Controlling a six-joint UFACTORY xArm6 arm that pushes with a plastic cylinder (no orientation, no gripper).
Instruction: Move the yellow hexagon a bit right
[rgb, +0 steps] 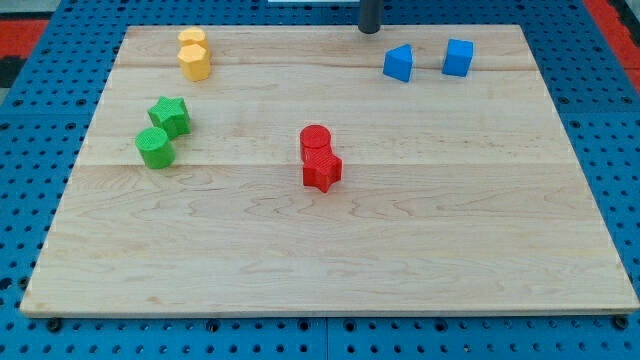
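Observation:
Two yellow blocks stand touching near the board's top left corner. The lower one (195, 63) looks like the yellow hexagon. The upper one (192, 40) is rounder, and I cannot make out its shape. My tip (370, 31) rests at the board's top edge, right of centre. It is far to the right of the yellow blocks and just up and left of a blue block (398, 63). It touches no block.
A second blue block, a cube (459, 57), sits right of the first. A green star (170, 115) and a green cylinder (154, 148) sit at the left. A red cylinder (315, 140) touches a red star (322, 171) at the centre. The wooden board (420, 250) lies on a blue pegboard.

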